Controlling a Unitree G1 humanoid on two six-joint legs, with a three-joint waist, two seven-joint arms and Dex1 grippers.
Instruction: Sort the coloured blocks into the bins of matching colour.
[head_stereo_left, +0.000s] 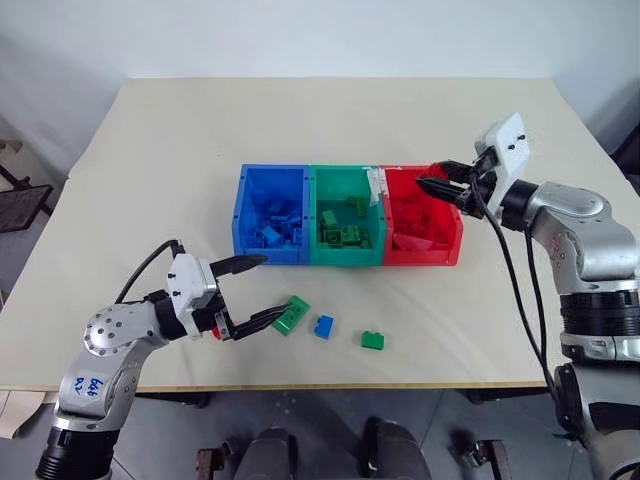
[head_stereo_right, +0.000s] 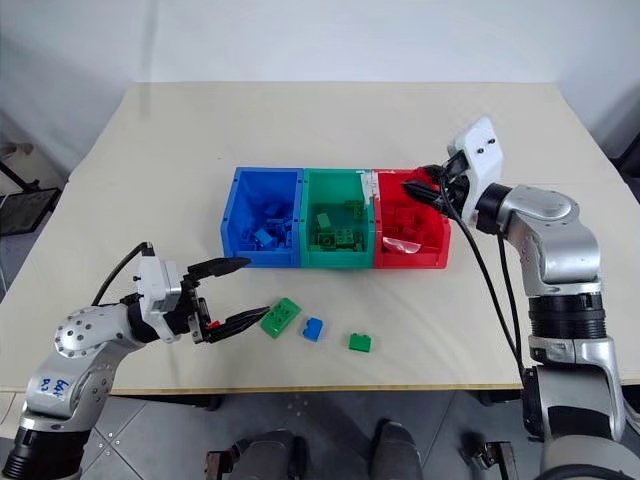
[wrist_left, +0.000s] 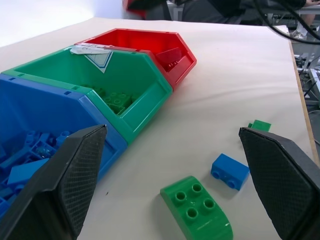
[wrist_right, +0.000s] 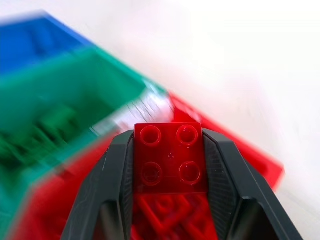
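- Left gripper hangs spread wide and empty just above the table, near three loose bricks: a long green brick lying slantwise, a blue brick, a small green brick.
- Beyond, the three joined bins run side by side.
- Right gripper, over the red bin, clamps a red brick; the wrist view shows its four studs.

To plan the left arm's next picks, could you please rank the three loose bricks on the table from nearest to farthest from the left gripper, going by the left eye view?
1. Longer green brick, right beside the left gripper.
2. Blue brick, next along to the right.
3. Small green brick, farthest right.
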